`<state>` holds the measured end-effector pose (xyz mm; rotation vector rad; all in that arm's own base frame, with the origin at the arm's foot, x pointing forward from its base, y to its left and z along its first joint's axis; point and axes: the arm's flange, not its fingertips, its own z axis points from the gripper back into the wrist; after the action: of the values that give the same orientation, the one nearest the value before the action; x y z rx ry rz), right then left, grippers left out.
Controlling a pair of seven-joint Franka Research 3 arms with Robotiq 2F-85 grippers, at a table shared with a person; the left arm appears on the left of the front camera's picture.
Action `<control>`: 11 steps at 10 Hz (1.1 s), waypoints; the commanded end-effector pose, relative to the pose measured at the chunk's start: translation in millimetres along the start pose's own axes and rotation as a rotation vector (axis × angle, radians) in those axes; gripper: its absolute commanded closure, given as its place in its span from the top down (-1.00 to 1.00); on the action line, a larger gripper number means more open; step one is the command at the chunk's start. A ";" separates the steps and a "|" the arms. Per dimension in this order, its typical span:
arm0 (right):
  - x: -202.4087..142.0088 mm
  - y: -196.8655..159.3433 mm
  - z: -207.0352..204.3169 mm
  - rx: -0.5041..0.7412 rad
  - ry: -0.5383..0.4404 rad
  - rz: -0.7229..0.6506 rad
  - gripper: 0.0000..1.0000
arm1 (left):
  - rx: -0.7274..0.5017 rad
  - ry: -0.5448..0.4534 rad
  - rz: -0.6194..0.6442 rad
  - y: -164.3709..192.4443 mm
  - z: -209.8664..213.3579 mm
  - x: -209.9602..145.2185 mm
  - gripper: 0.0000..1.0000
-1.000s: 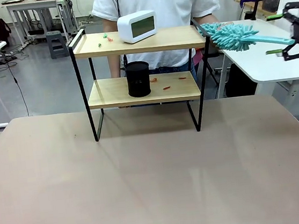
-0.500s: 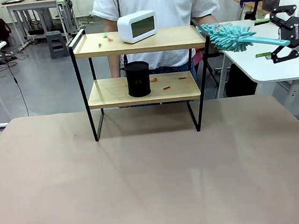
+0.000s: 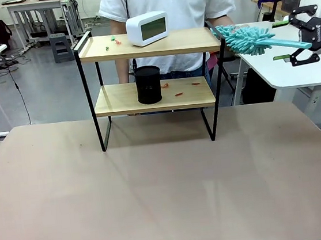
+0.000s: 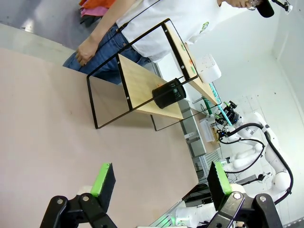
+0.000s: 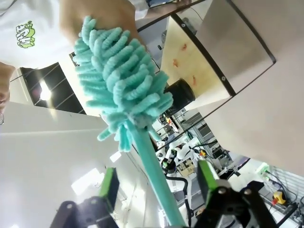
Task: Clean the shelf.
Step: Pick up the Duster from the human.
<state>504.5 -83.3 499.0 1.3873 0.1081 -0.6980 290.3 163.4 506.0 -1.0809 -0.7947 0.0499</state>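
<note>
- Teal fluffy duster (image 3: 250, 37) hangs in the air just right of the shelf's top board, head toward the shelf, thin handle running right toward me. In the right wrist view a person's hand (image 5: 99, 14) sits at the far end of the head.
- My right pincer (image 3: 281, 40) is wide. The duster handle passes between the two green pads, and I see no contact on either side. The right wrist view (image 5: 157, 179) agrees: handle down the middle, a gap to each pad.
- Against a second ago, my right pincer has come in from the picture's right edge and now straddles the handle. Then the handle tip only just reached it. Against half a second ago, next to nothing differs, and the pads are as far apart as before.
- My left pincer (image 4: 161, 178) is wide with nothing between the pads, above the brown table (image 3: 157, 195).
- Shelf (image 3: 186, 39) stands at the far middle of the table, in front of the person. It has not moved.
- Top board holds a white clock (image 3: 147, 29) and small green and orange scraps (image 3: 115, 40).
- Lower board holds a black cup (image 3: 148, 84) and orange scraps (image 3: 179, 94) to its right. All are where they were.
</note>
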 end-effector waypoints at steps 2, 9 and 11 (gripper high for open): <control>-4.9 0.2 -2.3 0.018 0.008 0.036 -0.31 | -0.020 -0.016 -0.024 -1.0 -2.8 0.7 1.00; -9.5 -0.1 -1.6 0.013 0.052 0.065 -1.00 | -0.020 -0.016 -0.024 -1.0 -2.8 0.7 1.00; -13.9 -2.1 5.8 -0.005 0.077 0.094 -1.00 | -0.020 -0.016 -0.024 -1.0 -2.8 0.7 1.00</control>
<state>498.8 -79.3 502.7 1.4030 0.1095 -0.6135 290.3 163.4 506.0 -1.0808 -0.7953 0.0488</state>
